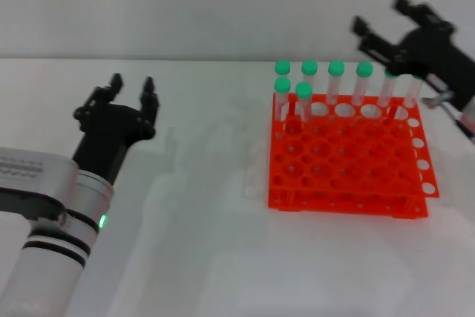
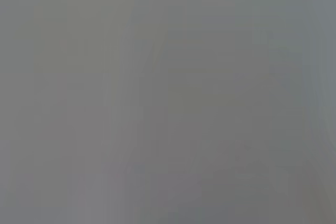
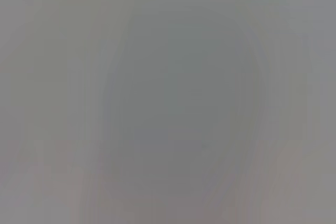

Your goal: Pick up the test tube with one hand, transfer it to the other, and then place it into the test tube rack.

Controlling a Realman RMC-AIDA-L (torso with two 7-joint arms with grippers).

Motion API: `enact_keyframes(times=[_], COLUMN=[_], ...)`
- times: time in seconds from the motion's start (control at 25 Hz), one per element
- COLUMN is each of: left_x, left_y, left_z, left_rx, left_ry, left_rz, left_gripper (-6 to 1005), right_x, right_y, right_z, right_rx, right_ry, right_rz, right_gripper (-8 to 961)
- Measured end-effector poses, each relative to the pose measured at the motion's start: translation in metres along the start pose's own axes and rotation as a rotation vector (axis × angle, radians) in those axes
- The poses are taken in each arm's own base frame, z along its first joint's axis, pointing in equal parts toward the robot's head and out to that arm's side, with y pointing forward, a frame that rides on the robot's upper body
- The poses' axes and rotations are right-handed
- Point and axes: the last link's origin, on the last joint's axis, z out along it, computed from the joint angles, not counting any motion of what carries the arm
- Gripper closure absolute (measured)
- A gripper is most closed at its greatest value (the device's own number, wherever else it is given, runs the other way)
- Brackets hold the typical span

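Left claw [image 1: 132, 87] spread, table left | right claw [image 1: 380, 21] spread, above rack [image 1: 349, 155] back edge

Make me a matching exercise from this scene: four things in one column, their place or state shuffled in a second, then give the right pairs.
Things
1. left gripper
2. right gripper
3. rack
4. tube caps

Place or state
A. orange, standing on the table
B. green, in the rack's far rows
C. open and empty, over bare table left of the rack
D. open, raised behind the rack's far right corner

Pairs: 1-C, 2-D, 3-A, 4-B
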Motion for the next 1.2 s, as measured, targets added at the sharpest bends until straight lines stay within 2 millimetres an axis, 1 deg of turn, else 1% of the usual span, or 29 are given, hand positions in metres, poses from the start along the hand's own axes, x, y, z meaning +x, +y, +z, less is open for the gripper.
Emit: enact_keyframes(times=[0.08, 0.2, 0.32, 0.4, 0.44, 0.48, 0.52, 0.64, 0.68, 0.72, 0.84, 1.2], left_x=[0.003, 0.007, 0.007, 0.006, 0.006, 0.006, 0.005, 0.004, 0.003, 0.003, 0.001, 0.001], left_y=[-0.006, -0.014, -0.017, -0.020, -0.021, -0.021, -0.022, -0.024, -0.025, -0.026, -0.028, -0.028], left_z=[0.000, -0.001, -0.001, 0.000, 0.001, 0.002, 0.002, 0.001, 0.000, 0.000, -0.001, -0.001], left_rx=[0.049, 0.104, 0.132, 0.148, 0.154, 0.156, 0.160, 0.167, 0.169, 0.171, 0.175, 0.167], left_ry=[0.020, 0.053, 0.052, 0.049, 0.048, 0.047, 0.044, 0.039, 0.037, 0.036, 0.030, 0.028], left_rz=[-0.037, -0.066, -0.083, -0.090, -0.092, -0.092, -0.092, -0.086, -0.083, -0.080, -0.073, -0.064], left_gripper=[527, 527, 527, 527, 437, 347, 327, 266, 245, 225, 225, 225], right_x=[0.002, 0.004, 0.007, 0.010, 0.014, 0.014, 0.018, 0.023, 0.027, 0.027, 0.030, 0.029], right_y=[-0.012, -0.025, -0.041, -0.050, -0.054, -0.054, -0.059, -0.064, -0.068, -0.069, -0.071, -0.067], right_z=[-0.012, -0.027, -0.044, -0.055, -0.062, -0.062, -0.069, -0.079, -0.087, -0.089, -0.096, -0.103], right_rx=[0.075, 0.167, 0.282, 0.353, 0.389, 0.389, 0.432, 0.476, 0.513, 0.520, 0.547, 0.529], right_ry=[-0.010, -0.036, -0.042, -0.031, -0.016, -0.016, 0.000, 0.018, 0.030, 0.032, 0.040, 0.028], right_rz=[-0.020, -0.054, -0.080, -0.101, -0.112, -0.112, -0.115, -0.111, -0.102, -0.100, -0.095, -0.145], right_gripper=[206, 142, 77, 77, 76, 76, 76, 76, 77, 77, 77, 76])
